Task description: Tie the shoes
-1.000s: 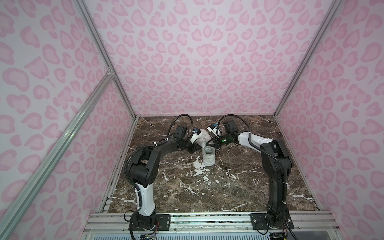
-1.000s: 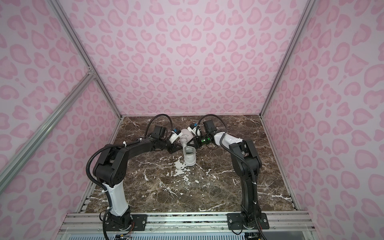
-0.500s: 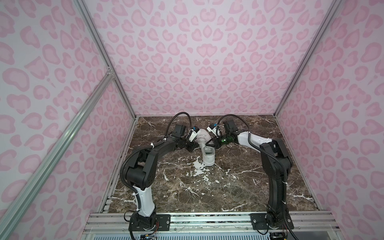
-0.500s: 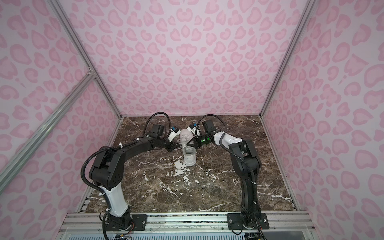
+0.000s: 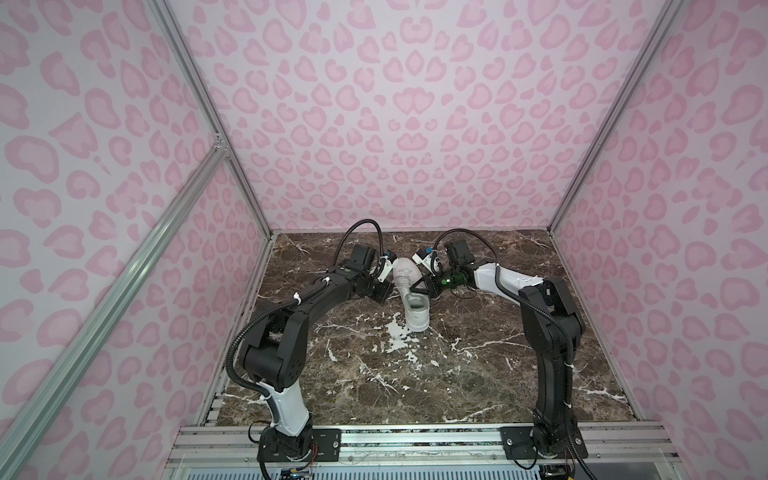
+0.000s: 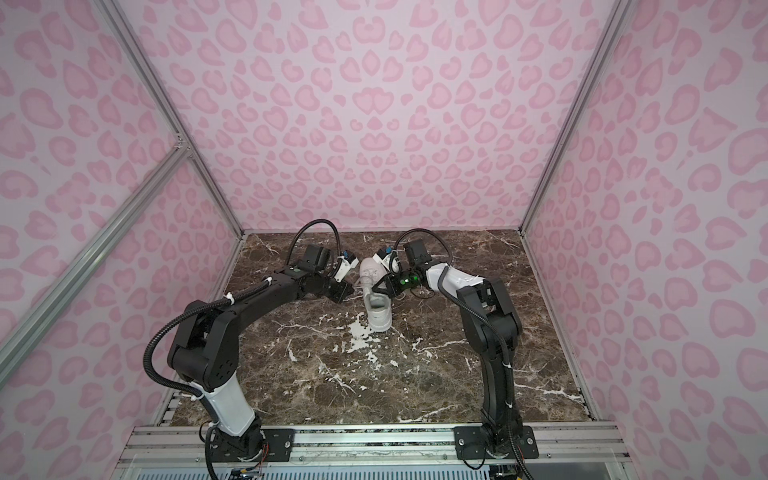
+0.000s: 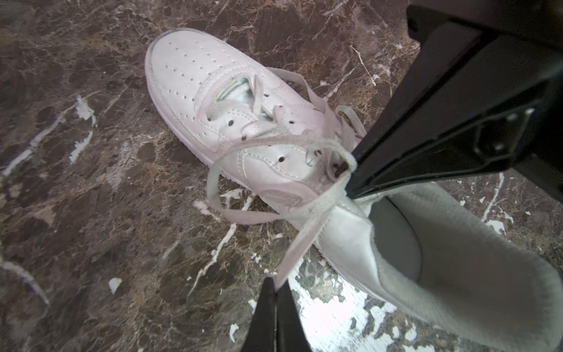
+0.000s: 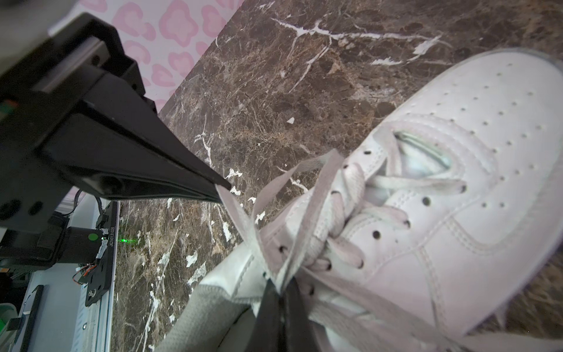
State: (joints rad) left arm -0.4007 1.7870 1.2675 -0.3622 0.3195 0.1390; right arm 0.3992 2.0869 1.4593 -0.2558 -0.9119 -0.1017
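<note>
Left wrist view: left gripper (image 7: 275,292) and right gripper (image 7: 350,178) were each clamped on the laces (image 7: 307,225) over the sneaker (image 7: 195,76).

Both top views high, looking down-forward; wrist views close; all share sneaker (image 5: 417,318).

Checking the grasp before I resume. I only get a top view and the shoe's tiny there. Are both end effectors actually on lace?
Observer: Yes for the left. The left wrist view shows the left end effector shut on a lace strand.
Operator: Right one?
Observer: The right wrist view shows the right end effector shut on the laces, several strands together.
Operator: Bow done?
Observer: No finished bow. An open loop sticks out past the sneaker on one side.
</note>
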